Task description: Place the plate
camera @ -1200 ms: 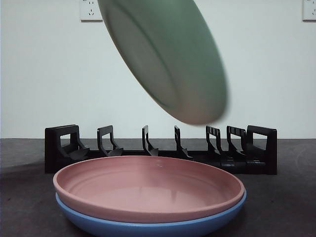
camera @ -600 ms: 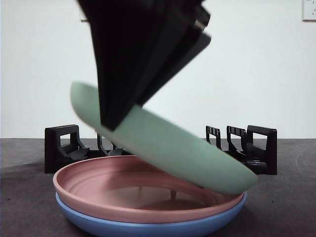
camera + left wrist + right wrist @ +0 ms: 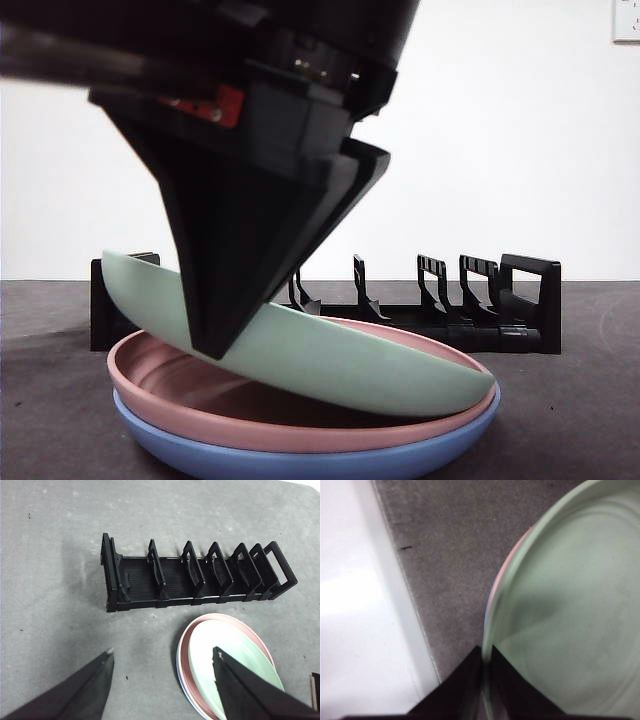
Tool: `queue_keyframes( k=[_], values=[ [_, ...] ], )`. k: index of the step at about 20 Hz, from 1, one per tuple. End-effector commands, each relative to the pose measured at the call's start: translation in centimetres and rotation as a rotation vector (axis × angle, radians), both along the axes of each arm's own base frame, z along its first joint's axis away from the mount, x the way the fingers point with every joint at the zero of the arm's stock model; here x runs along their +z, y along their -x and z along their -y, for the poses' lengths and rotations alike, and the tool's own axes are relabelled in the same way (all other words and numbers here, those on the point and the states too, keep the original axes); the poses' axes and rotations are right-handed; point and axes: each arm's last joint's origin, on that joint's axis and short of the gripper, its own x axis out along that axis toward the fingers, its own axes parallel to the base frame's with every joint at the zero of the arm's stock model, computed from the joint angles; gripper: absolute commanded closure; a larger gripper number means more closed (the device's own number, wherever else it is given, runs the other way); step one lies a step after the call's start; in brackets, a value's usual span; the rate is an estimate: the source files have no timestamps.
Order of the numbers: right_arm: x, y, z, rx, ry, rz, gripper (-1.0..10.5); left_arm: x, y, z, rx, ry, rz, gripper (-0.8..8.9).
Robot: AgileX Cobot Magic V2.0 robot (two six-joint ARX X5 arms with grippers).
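Observation:
The green plate [image 3: 330,365] lies tilted over the pink plate [image 3: 200,400], which is stacked on a blue plate [image 3: 300,462]. Its right rim rests inside the pink plate and its left rim is raised. My right gripper [image 3: 215,345] comes down from above, big and dark, and is shut on that raised rim. The right wrist view shows its jaws [image 3: 486,680] pinching the green plate's [image 3: 570,605] edge. My left gripper [image 3: 163,652] hangs open high above the table, holding nothing, with the green plate [image 3: 235,665] below it.
A black plate rack [image 3: 520,300] with several upright dividers stands behind the stack, all slots without plates; it also shows in the left wrist view as the rack [image 3: 195,575]. The table's pale edge strip [image 3: 365,605] runs close to the stack.
The right gripper has come down with the green plate. The plate has swung from steeply tilted in the air to a gentler tilt, its right rim now on the pink plate.

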Motion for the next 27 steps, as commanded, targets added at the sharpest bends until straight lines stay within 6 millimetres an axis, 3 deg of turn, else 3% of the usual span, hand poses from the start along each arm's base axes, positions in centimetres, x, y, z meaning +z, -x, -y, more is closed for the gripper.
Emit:
queue_keyframes(
  k=[1, 11, 15, 17, 20, 24, 27],
  values=[
    [-0.3, 0.4, -0.7, 0.025, 0.002, -0.016, 9.4, 0.5, 0.0, 0.0, -0.002, 0.005, 0.022, 5.01],
    [0.0, 0.4, -0.9, 0.002, -0.024, -0.041, 8.4, 0.5, 0.0, 0.0, -0.002, 0.005, 0.022, 5.01],
    [3.9, -0.2, -0.1, -0.031, -0.12, -0.02, 8.2, 0.5, 0.0, 0.0, -0.002, 0.005, 0.023, 5.01],
    [6.2, -1.3, 1.8, -0.093, -0.188, 0.033, 8.2, 0.5, 0.0, 0.0, -0.002, 0.006, 0.024, 5.01],
    [9.3, -4.2, 6.6, -0.285, -0.229, 0.124, 7.7, 0.5, 0.0, 0.0, -0.002, 0.006, 0.024, 5.01],
    [12.1, -7.5, 13.8, -0.528, -0.249, 0.229, 7.4, 0.6, 0.0, 0.0, -0.002, 0.01, 0.032, 5.01],
    [13.6, -8.2, 18.3, -0.669, -0.253, 0.321, 7.4, 0.6, -0.1, 0.0, -0.002, 0.012, 0.037, 5.01]
  ],
)
